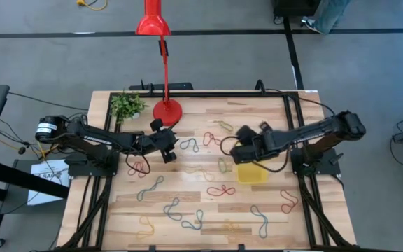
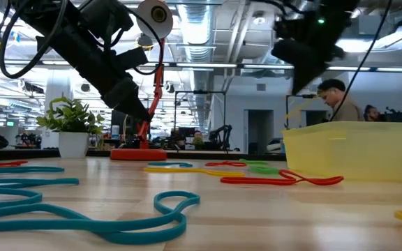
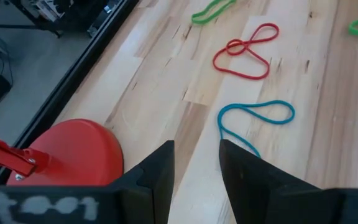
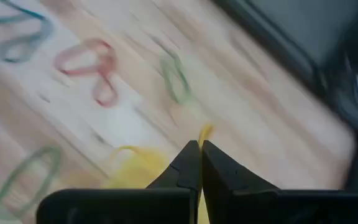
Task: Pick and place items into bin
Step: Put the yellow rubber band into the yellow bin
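Items [image 2: 117,226] lie scattered over the table [image 1: 117,210], teal loops nearest the low camera, with the bin [image 2: 354,150] farther back. Right gripper [image 4: 201,149], pinched shut, hangs beside the bin with something yellow at its tips; that looks gripped. Left gripper [image 3: 196,149], fingers part open, hovers just short of a blue loop [image 3: 257,115] near the red lamp base [image 3: 73,149]. I judge this the drop step; next the right gripper needs to open over the bin.

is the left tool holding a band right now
No, the left tool stands open with bare wood between its fingers; the blue band lies ahead.
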